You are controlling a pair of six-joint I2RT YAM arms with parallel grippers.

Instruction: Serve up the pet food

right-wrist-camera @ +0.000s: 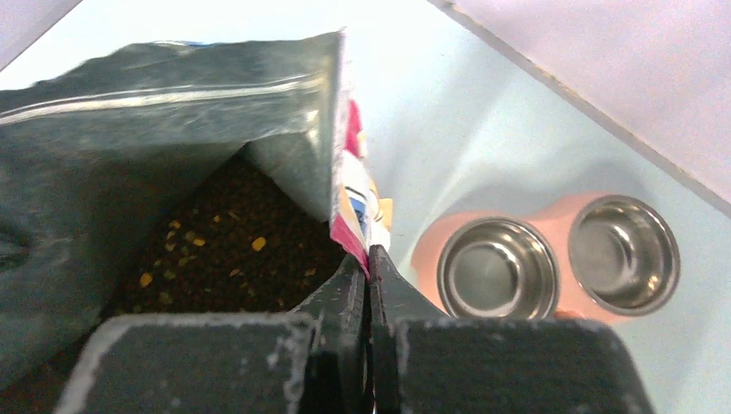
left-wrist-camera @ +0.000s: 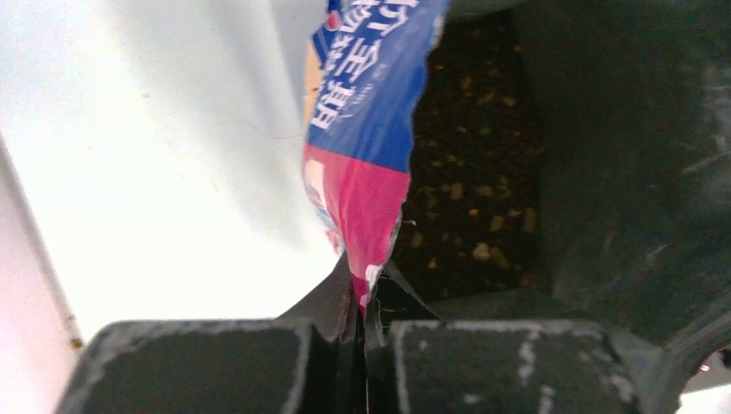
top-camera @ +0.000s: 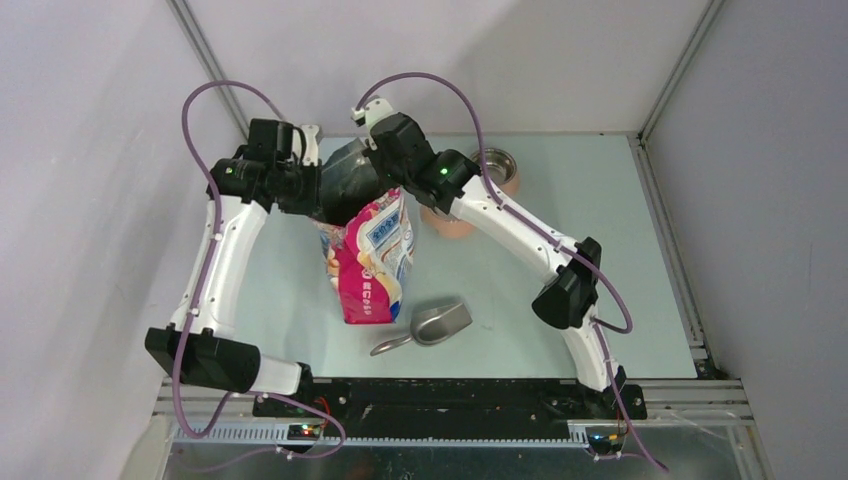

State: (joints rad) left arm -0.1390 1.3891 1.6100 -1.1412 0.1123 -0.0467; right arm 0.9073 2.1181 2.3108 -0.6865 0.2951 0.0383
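Note:
The pink-white-blue printed bag (top-camera: 370, 258) stands in the middle of the table with its mouth held wide. My left gripper (left-wrist-camera: 366, 293) is shut on the bag's left rim (left-wrist-camera: 362, 129). My right gripper (right-wrist-camera: 369, 263) is shut on the bag's right rim (right-wrist-camera: 349, 216). The pet food (right-wrist-camera: 224, 250), dark-brown kibble with some lighter bits, lies inside the bag; it also shows in the left wrist view (left-wrist-camera: 470, 172). The grey metal scoop (top-camera: 432, 324) lies on the table in front of the bag, apart from both grippers.
A pink feeder (top-camera: 455, 222) with two steel bowls (right-wrist-camera: 497, 269) (right-wrist-camera: 623, 253) stands right of the bag, behind the right arm. Metal frame rails (top-camera: 672, 240) edge the table at the right and back.

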